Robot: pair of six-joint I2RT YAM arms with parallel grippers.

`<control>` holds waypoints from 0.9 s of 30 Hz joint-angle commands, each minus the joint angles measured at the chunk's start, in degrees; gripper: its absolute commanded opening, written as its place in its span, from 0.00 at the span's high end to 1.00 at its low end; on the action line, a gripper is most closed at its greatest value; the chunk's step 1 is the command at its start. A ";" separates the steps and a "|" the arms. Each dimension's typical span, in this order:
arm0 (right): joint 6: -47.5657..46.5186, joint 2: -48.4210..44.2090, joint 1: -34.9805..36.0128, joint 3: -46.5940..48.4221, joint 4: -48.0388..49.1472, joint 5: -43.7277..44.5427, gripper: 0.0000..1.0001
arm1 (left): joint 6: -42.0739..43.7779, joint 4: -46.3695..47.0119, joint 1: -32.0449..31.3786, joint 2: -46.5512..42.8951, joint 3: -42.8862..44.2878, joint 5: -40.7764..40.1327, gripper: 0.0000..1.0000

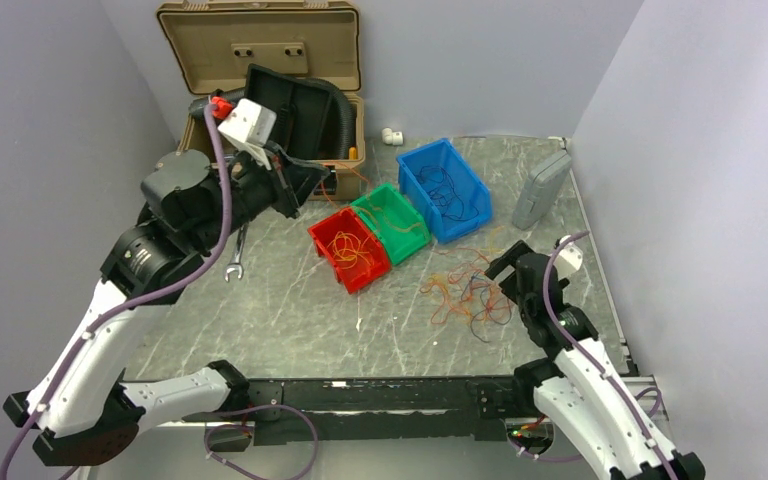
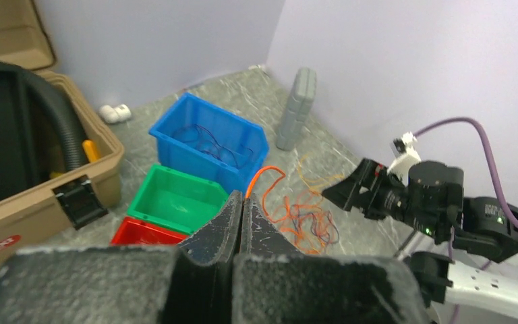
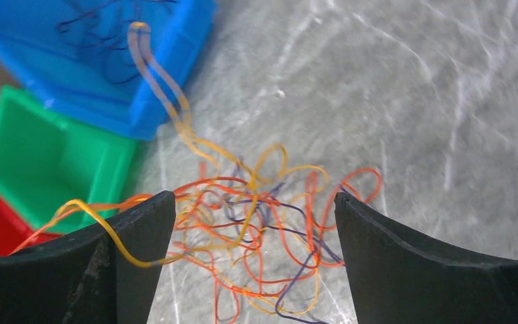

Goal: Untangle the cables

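Observation:
The cables (image 1: 465, 290) lie as a loose tangle of orange, red, yellow and purple wires on the marble tabletop, right of the bins. My right gripper (image 1: 508, 270) hovers just over them, open, and the right wrist view shows the tangle (image 3: 263, 229) between its spread fingers (image 3: 141, 229). A yellow-orange strand drapes across the left one. My left gripper (image 1: 315, 182) is raised near the tan case and shut on a single orange cable (image 2: 270, 177), which loops out from its fingertips (image 2: 233, 209).
Red bin (image 1: 370, 280) with yellow wires, green bin (image 1: 412, 245) and blue bin (image 1: 465, 230) with dark wires stand in a row mid-table. An open tan case (image 1: 260, 50) with a black corrugated hose sits at the back left. A wrench (image 1: 235, 260) lies at left, a grey box (image 1: 542, 188) at right.

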 commanded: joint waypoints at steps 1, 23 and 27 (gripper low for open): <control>-15.02 -4.70 -0.10 3.19 6.42 -8.90 0.09 | -1.31 4.34 0.14 -0.22 0.38 6.85 1.00; -38.63 11.46 3.92 9.82 29.50 -55.01 0.20 | 0.79 0.82 0.17 -1.04 4.21 4.87 1.00; -38.92 14.42 6.35 8.82 34.82 -59.05 0.22 | 1.13 0.05 0.15 -0.87 5.39 4.58 1.00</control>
